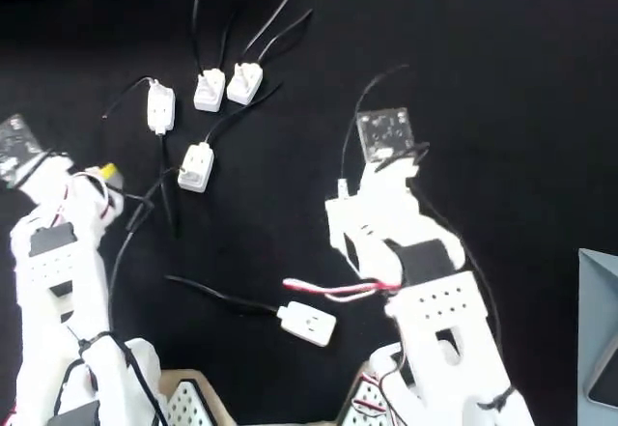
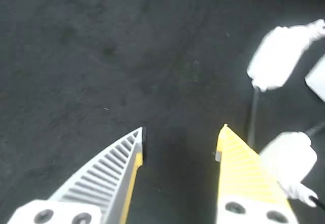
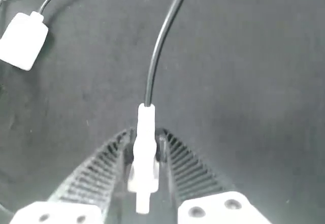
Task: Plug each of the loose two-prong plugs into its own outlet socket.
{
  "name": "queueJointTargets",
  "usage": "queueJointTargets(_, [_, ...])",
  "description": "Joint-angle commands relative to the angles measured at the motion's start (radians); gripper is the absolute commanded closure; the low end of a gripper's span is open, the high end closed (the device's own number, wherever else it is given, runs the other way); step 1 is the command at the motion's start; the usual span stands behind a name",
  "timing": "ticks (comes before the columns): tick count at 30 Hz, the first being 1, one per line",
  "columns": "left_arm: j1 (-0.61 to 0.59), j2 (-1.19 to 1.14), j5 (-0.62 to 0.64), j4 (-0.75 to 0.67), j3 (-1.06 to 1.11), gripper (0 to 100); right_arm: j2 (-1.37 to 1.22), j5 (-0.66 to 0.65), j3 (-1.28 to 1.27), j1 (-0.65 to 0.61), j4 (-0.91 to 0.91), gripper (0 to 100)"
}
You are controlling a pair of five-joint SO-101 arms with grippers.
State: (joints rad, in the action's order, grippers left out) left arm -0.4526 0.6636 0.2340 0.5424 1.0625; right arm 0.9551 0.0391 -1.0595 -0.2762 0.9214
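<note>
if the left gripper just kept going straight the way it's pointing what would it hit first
Most likely just the black table cover: the line ahead of the open left gripper looks bare. The nearer white block and the farther white block lie off to one side, though depth is unclear.

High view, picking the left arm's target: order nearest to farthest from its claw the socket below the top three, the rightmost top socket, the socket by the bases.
1. Socket below the top three, right of the left claw.
2. Rightmost top socket, up and right.
3. Socket by the bases, bottom centre.
</note>
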Motion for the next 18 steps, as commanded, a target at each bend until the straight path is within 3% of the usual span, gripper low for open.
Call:
queueJointTargets(1, [0.061,0.028,-0.049,-0.014,-0.004,76,0.035,-0.066,-0.025,-0.041,-0.081,98.7])
queueJointTargets(7, [0.171,0.028,-0.137,-0.014,0.024,76,0.041,-0.163,-0.031,-0.183,-0.118,98.7])
queueJointTargets(18, [0.325,0.072,-0.186,-0.014,0.068,76,0.041,-0.155,-0.082,-0.384,-0.192,98.7])
